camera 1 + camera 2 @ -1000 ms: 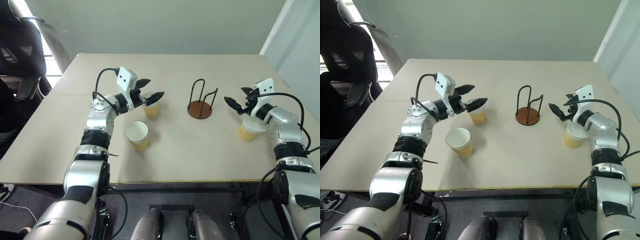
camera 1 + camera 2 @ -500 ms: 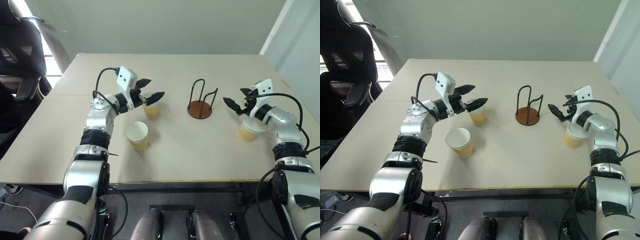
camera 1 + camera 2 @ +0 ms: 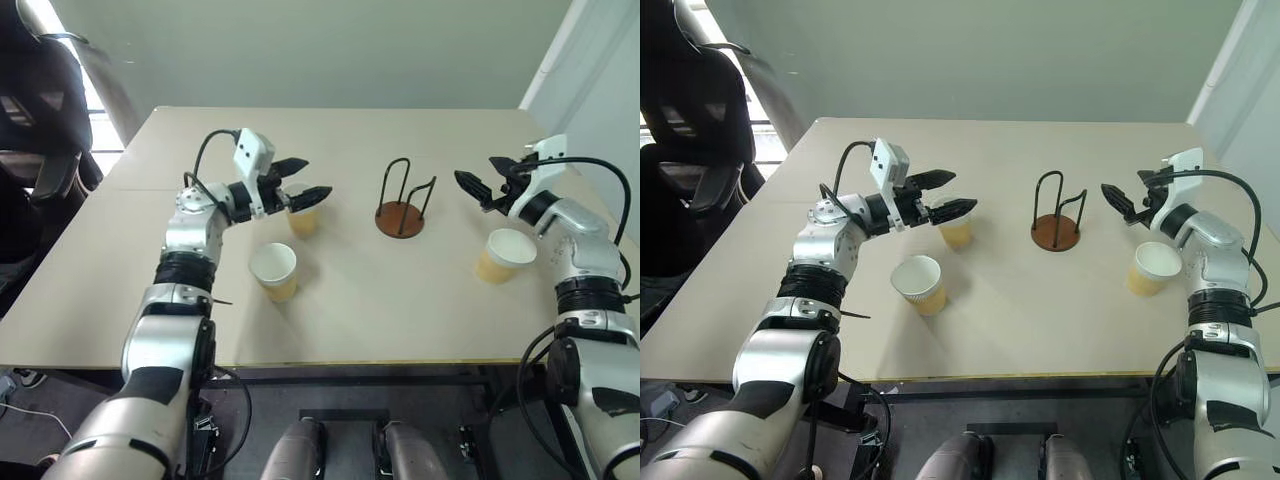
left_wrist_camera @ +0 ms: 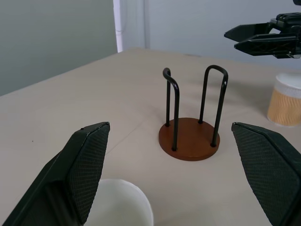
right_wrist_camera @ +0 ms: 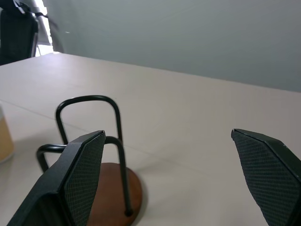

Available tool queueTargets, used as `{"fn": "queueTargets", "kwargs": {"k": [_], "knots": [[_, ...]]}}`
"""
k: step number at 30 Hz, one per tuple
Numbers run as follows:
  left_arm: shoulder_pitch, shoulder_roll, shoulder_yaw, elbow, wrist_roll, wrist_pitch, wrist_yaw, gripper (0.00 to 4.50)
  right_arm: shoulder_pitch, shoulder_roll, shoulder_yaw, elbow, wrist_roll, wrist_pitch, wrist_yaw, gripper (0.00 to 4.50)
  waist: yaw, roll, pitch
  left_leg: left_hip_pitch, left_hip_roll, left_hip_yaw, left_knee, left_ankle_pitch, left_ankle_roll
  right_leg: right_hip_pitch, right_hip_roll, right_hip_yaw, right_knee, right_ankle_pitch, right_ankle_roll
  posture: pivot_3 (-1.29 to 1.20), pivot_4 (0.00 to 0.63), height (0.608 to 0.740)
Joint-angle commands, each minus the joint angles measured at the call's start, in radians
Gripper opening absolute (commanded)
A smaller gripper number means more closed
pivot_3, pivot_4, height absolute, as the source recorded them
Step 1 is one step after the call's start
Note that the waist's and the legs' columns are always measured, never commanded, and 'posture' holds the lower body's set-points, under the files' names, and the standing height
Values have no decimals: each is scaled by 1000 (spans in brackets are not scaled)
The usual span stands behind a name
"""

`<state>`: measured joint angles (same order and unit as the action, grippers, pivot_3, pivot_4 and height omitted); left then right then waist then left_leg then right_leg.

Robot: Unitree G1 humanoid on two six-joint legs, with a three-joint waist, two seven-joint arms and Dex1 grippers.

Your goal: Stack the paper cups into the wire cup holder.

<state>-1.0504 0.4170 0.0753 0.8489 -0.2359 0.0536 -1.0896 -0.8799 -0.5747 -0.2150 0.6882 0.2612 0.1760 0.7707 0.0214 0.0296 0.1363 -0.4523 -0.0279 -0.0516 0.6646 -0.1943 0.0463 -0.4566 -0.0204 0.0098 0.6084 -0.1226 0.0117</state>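
Paper cups [image 3: 274, 270] stood apart on the table [image 3: 350, 300], none in the wire cup holder [image 3: 402, 205] at its middle. The left hand [image 3: 302, 183] hovered released over the far-left cup [image 3: 302, 218]. The right hand [image 3: 482, 183] hung released above the table, behind the right cup [image 3: 503, 254].

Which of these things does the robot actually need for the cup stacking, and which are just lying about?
Needed:
- paper cup under left pincer
- paper cup near the front
- paper cup on the right
- wire cup holder

Just about:
- black chair
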Motion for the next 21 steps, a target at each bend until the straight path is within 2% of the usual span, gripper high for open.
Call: {"fn": "queueTargets", "kwargs": {"k": [1, 8, 16, 21], "knots": [[-22, 16, 1, -12, 0, -11, -19, 4452, 18, -28, 4, -94, 28, 75, 41, 4431, 0, 0, 0, 0, 0, 0, 0, 0, 0, 0, 0, 0, 0, 0, 0, 0, 150, 740], [-25, 24, -6, -14, 1, -24, -68, 4452, 111, -55, 100, -322, 41, 275, 145, 4431, -3, 0, 0, 0, 0, 0, 0, 0, 0, 0, 0, 0, 0, 0, 1, 0, 150, 740], [-26, 63, -36, 5, 18, -63, -203, 4452, 93, -34, 130, -367, 21, 302, 124, 4431, -5, 0, 0, 0, 0, 0, 0, 2, -1, 0, 0, 0, -1, -1, 0, 0, 150, 740], [-48, 94, -45, 53, 43, -102, -229, 4452, 79, -31, 152, -381, 16, 332, 118, 4431, -5, 0, 0, 0, 0, 0, 0, 2, -1, 0, 0, 0, 0, -1, 0, 0, 150, 740]]}}
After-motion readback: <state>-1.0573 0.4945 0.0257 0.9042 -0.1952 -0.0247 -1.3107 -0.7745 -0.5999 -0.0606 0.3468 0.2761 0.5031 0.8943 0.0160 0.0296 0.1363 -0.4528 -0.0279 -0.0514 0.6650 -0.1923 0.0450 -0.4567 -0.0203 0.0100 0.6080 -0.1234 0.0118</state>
